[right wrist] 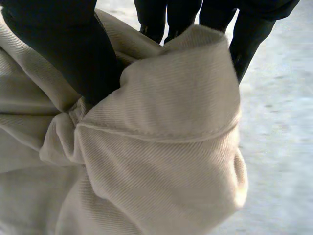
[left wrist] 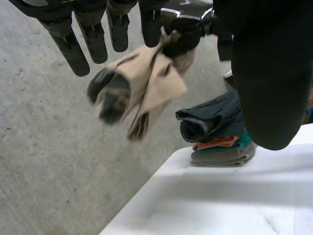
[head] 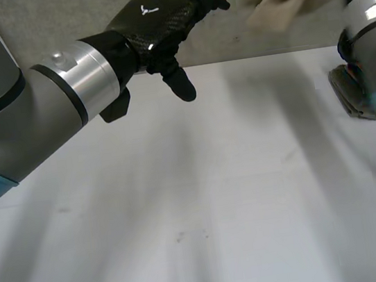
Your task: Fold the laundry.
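Cloth: a beige twill cloth (right wrist: 161,147), bunched and creased, is held up in the air, off the tabletop. In the left wrist view it hangs in loose folds (left wrist: 151,83) against the floor beyond the table's edge.
Right hand: the black right hand (right wrist: 73,49) is clenched on the beige twill cloth. Its thumb presses into the fabric on one side and its fingers wrap over the bunch from the other. A hemmed fold bulges out under its palm.
Left hand: the black left hand (head: 157,22) hovers above the far part of the table and grasps nothing. Its fingers are released and stretched nearly straight, and its thumb points down toward the tabletop. It is near the cloth but apart from it.
Table: the white flat table (head: 219,214) spreads beneath both arms.
Pile: a stack of folded clothes (left wrist: 220,132) sits at an edge of the table. A dark navy garment lies on top, orange and teal layers lie under it, and a grey-brown piece is at the bottom. The hanging cloth is above it and apart from it.
Floor: a grey speckled floor (left wrist: 49,147) lies beyond the table.
Arms: the grey left arm (head: 30,114), with a silver wrist ring, reaches in toward the table's far side. The grey right arm (head: 372,52) is raised at the far right.
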